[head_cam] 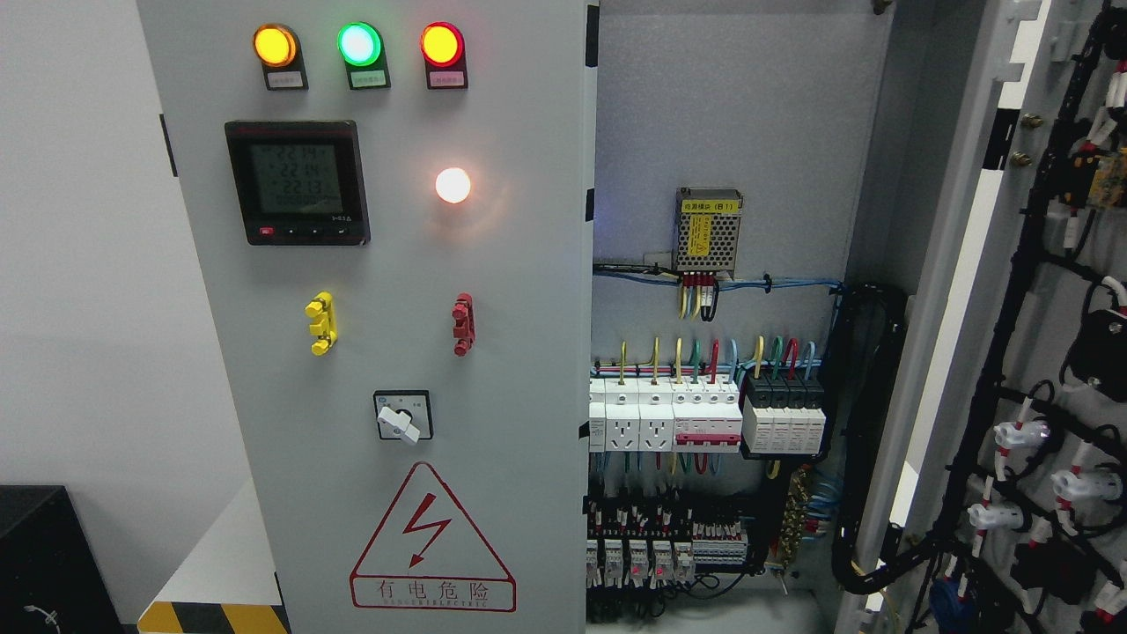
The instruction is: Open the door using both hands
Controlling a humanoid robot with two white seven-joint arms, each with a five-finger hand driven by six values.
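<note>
A grey electrical cabinet fills the head view. Its left door stands flat toward me and carries three lit lamps, a meter display, a white lamp, yellow and red handles, a rotary switch and a red warning triangle. The right door is swung wide open at the right, showing its wired inner face. Between them the cabinet interior shows breakers and wiring. Neither hand nor arm is in view.
A black box sits at the lower left near a yellow-black striped floor edge. A white wall lies left of the cabinet. Black cable bundles hang along the interior's right side.
</note>
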